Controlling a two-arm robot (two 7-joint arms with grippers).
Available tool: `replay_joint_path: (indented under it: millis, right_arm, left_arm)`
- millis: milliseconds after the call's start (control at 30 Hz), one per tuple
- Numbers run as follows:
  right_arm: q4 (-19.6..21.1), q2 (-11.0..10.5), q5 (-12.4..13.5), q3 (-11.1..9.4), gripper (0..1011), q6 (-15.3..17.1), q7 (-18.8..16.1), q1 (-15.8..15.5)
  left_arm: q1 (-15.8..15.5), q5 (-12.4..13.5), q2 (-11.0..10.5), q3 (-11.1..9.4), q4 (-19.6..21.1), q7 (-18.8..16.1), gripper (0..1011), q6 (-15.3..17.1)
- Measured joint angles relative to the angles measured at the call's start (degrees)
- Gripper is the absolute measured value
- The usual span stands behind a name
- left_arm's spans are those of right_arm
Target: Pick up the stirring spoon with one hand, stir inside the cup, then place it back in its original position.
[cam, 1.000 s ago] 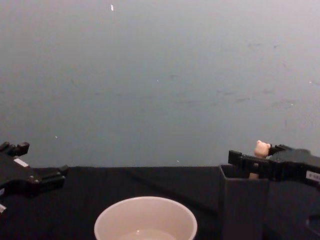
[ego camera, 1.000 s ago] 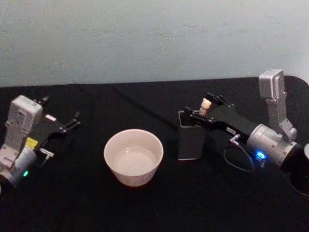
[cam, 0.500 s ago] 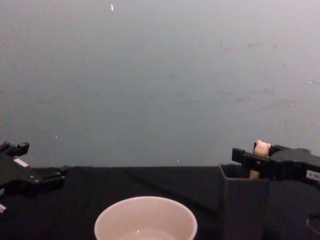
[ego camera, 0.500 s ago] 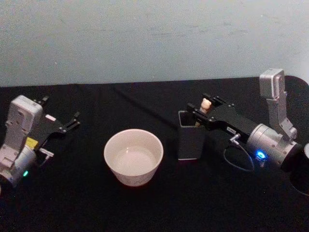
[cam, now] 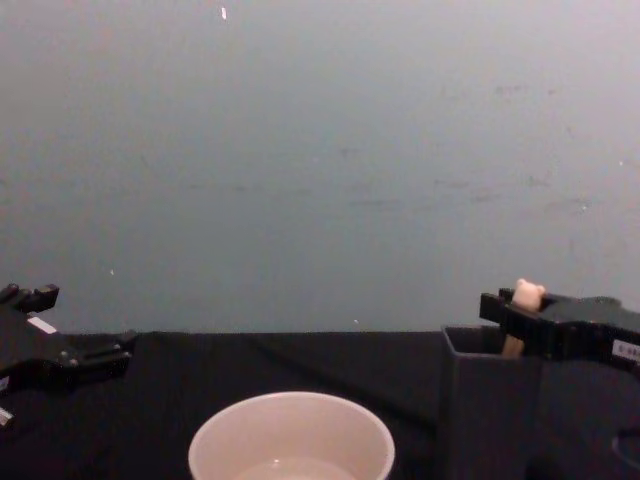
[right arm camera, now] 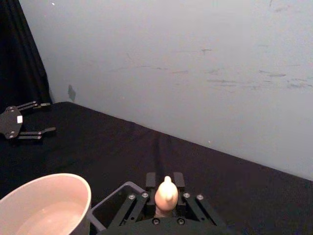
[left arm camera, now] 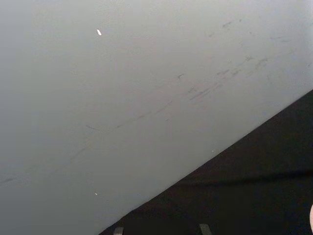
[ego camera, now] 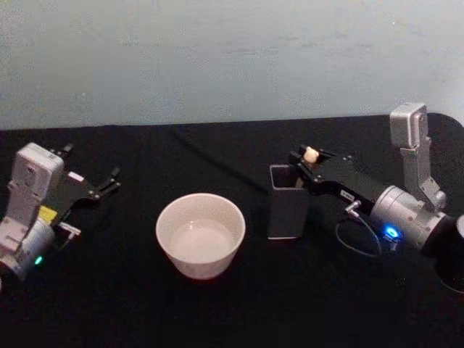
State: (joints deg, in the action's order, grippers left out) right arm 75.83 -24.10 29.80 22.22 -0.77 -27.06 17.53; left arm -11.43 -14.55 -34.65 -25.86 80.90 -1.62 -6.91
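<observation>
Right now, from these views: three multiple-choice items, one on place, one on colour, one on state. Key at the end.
1. The spoon is
A. lying inside the cup
B. standing in the dark holder
C. across the cup's rim

2. The cup is
A. red
B. blue
C. cream-white

3. The left gripper has its jaws
A. open, holding nothing
B. shut on the spoon
C. shut on the cup

Key:
1 B: its bear-head top sticks out of the holder's mouth, with the right gripper closed on it.
2 C: the wall and rim are pale cream against the black table.
3 A: its jaws stand apart, off to the cup's left and clear of it.
</observation>
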Motion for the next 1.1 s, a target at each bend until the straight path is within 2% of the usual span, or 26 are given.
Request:
replay_joint_path:
  millis: [300,633,933,1100]
  right_arm:
    - [0.8,0.0,-0.4,-0.2,212,-0.1,0.0,-0.2]
    - [6.5,-1.7,-1.7,-1.3,211,0.5,-0.3,-0.8]
    - [12.3,-3.4,-0.1,-3.1,211,0.5,-1.4,-1.2]
    - [14.0,-3.8,0.8,-3.9,211,-0.5,-1.8,-1.1]
  left_arm:
    - [0.0,0.0,0.0,0.0,0.0,0.0,1001,0.0]
    - [0.0,0.0,0.0,0.0,0.0,0.0,1001,0.0]
    - [0.0,0.0,0.0,0.0,0.0,0.0,1001,0.0]
    - [0.0,0.0,0.0,0.0,0.0,0.0,1001,0.0]
